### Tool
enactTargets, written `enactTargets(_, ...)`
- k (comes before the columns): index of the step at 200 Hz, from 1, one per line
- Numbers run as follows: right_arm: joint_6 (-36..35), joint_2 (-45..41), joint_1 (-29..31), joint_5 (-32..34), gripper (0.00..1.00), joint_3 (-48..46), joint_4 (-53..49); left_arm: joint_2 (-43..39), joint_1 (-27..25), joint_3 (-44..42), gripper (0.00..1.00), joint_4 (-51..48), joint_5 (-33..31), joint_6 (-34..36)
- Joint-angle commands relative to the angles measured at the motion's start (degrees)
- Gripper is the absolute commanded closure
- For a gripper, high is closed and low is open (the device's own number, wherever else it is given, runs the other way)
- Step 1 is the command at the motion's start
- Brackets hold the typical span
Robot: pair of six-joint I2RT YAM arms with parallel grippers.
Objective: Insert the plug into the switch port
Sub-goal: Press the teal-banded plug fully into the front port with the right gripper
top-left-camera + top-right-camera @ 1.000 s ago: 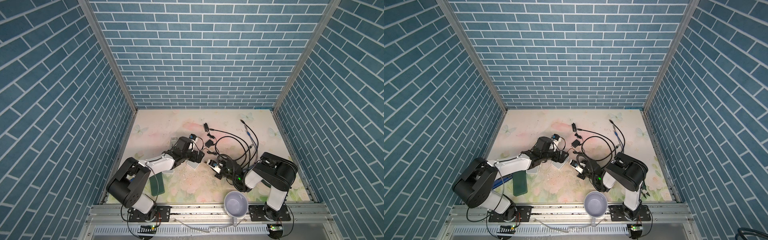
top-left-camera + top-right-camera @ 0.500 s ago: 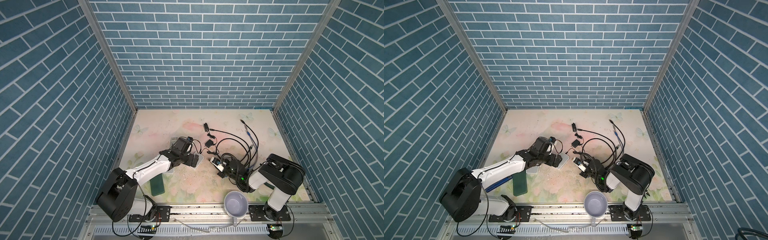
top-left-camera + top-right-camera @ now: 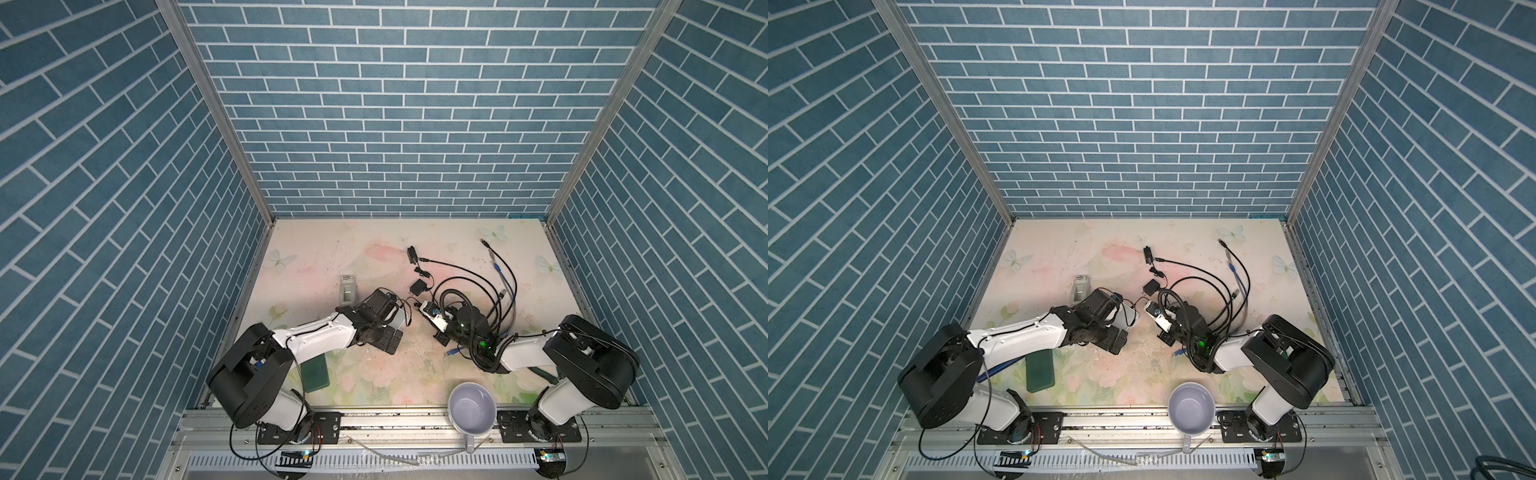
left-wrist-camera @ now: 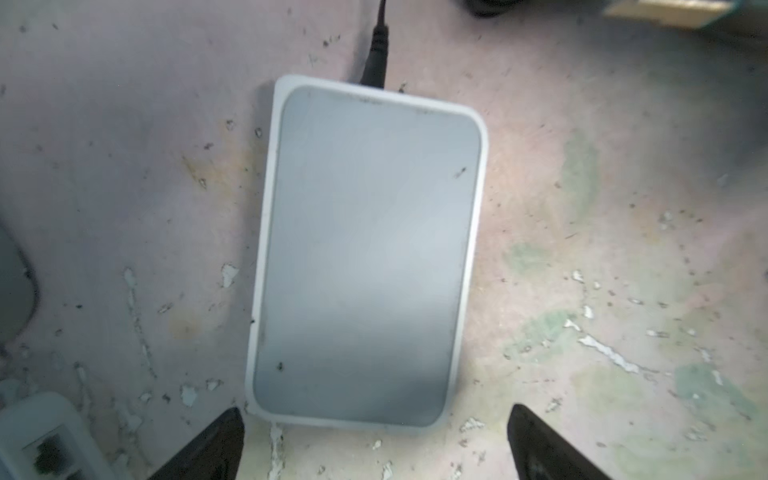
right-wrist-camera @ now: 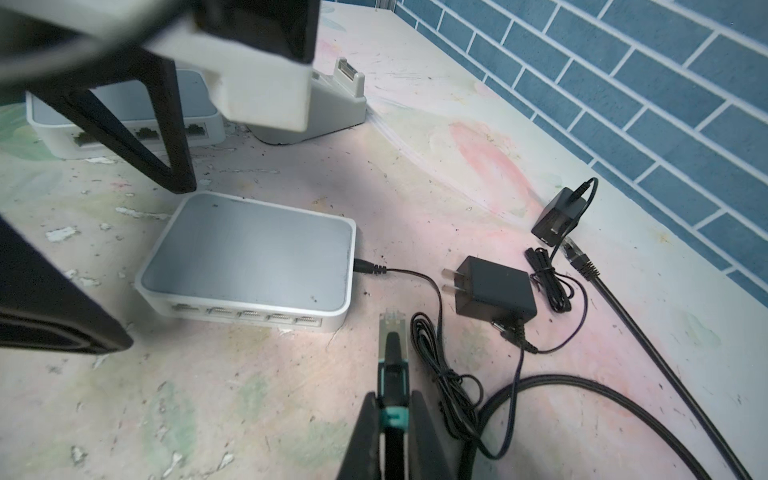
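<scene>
Left claw [image 4: 374, 415] stands released: its two black fingers [image 4: 216, 444] are spread wider than the white-and-grey rectangular plastic network switch [image 4: 365, 257] and sit at one short end of it, with no contact visible. The switch lies flat on the floral tabletop [image 3: 332, 249] near the middle, mostly hidden under the left wrist in both top views. A thin black power lead [image 5: 411, 273] is seated in its opposite short end. Its row of five ports [image 5: 249, 313] faces the right arm. Right claw [image 5: 392, 424] is clenched on the black-and-teal boot of the clear-tipped network plug [image 5: 392, 328]. The plug tip is aimed at the port row, near it but apart, not inserted. Farther right, thick black cables [image 5: 557, 377] loop across the tabletop.
</scene>
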Motion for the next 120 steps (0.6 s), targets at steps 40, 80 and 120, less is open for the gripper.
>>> enactTargets(40, 1.6, -1.8, -0.3, -1.5, 1.0, 0.5, -0.4, 2.0, -0.3, 2.2, 0.0, 1.3, -5.0, 2.1)
enactTargets(80, 1.9, -1.1, -0.2, -1.6, 1.0, 0.3, 0.3, 5.8, -0.2, 4.6, 0.0, 1.5, -3.2, 4.2)
enactTargets(120, 2.1, -1.7, -0.3, -1.5, 1.0, -0.1, 0.2, 7.4, -0.2, 4.2, 0.05, 1.9, -1.8, 4.5)
